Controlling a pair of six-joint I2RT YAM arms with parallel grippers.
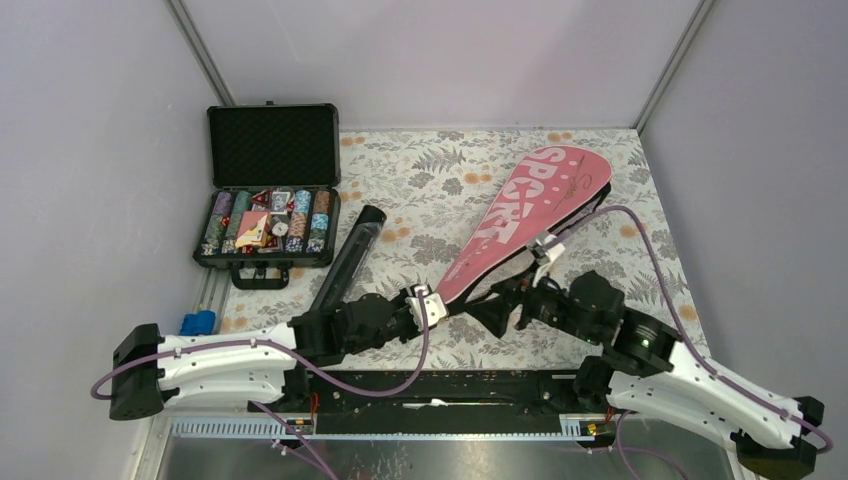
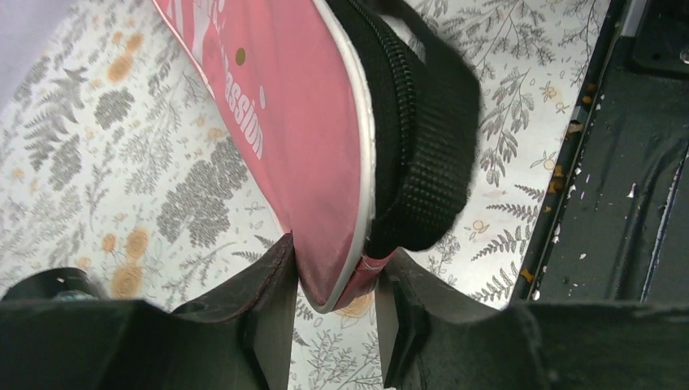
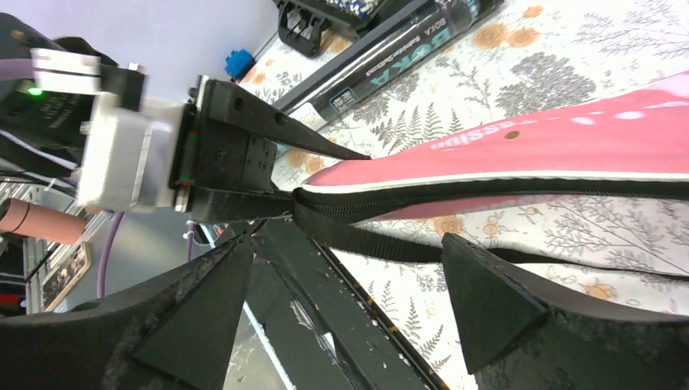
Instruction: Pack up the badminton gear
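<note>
Pink and lettered SPORT, the racket bag (image 1: pixel 530 210) lay slantwise across the flowered table (image 1: pixel 420 165), its wide end toward the far right corner and its narrow end close to the arms. The left gripper (image 2: pixel 333 264) was clamped on that narrow tip, one finger pressed to each face. The right gripper (image 3: pixel 349 280) stood just beside it with its fingers wide apart. The bag's black strap (image 3: pixel 382 244) ran between them and, as far as I could make out, touched neither. The black tube (image 1: pixel 348 260) lay left of the bag, apart from it. Beyond the tube sat an open case of poker chips (image 1: pixel 270 195), with a small blue block (image 1: pixel 198 322) at the table's left edge.
</note>
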